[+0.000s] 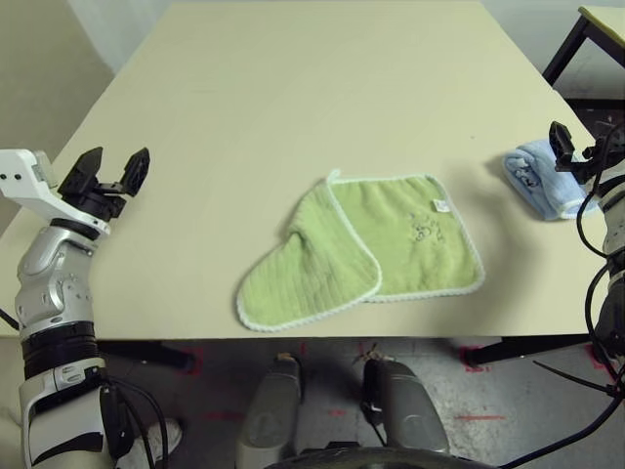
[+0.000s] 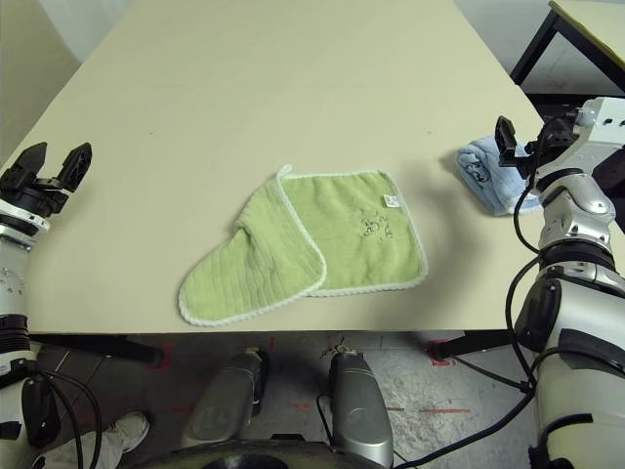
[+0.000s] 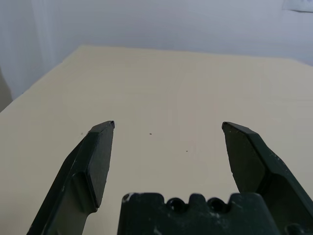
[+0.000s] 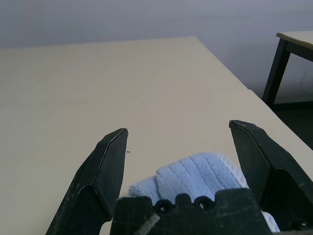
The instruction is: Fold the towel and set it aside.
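Two sets of jaws gape empty at the tabletop's side edges — right gripper (image 2: 522, 140) over the blue towel (image 2: 483, 174), left gripper (image 1: 109, 172) far from the green towel (image 1: 363, 249) — could grab the wrong one.

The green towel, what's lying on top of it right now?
One corner of the towel is folded over onto itself, its ribbed underside facing up on the robot's left part. The rest shows an embroidered motif and white tag. What the flap covers can't be seen.
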Controlling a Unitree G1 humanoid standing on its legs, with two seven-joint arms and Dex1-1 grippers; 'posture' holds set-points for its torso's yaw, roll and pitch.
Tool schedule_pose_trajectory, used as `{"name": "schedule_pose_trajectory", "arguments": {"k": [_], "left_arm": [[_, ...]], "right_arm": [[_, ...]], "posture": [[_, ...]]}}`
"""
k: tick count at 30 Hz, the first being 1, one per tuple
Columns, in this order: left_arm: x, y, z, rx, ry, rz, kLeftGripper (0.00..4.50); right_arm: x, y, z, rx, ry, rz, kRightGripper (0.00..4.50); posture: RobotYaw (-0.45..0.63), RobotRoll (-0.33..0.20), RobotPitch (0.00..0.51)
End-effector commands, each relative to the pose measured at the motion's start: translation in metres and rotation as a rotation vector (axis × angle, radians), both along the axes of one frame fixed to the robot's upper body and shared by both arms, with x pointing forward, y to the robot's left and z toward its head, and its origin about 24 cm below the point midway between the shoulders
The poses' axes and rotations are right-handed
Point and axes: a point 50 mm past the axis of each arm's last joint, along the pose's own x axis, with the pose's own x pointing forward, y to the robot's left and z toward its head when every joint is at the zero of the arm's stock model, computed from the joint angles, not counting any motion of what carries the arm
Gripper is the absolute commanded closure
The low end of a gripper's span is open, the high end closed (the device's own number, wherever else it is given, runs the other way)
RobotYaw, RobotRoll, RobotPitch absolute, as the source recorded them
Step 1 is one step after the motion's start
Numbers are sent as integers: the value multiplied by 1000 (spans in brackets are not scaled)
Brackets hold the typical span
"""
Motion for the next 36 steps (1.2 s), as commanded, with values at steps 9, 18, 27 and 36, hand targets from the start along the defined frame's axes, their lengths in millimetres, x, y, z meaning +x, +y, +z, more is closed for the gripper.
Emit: {"name": "schedule_pose_trajectory", "arguments": {"k": [9, 18, 27, 36], "left_arm": [[-5, -13, 8, 39, 17, -89, 0], [-10, -69, 36, 97, 154, -539, 0], [-16, -116, 50, 178, 238, -819, 0], [-22, -123, 51, 196, 241, -842, 0]], "right_arm": [[10, 12, 4, 6, 26, 78, 37], [30, 52, 19, -54, 248, 474, 37], [44, 93, 7, -150, 585, 645, 37], [48, 117, -12, -177, 724, 677, 37]], "posture": [[118, 0, 117], [113, 0, 113], [128, 0, 114], [169, 0, 111]]}}
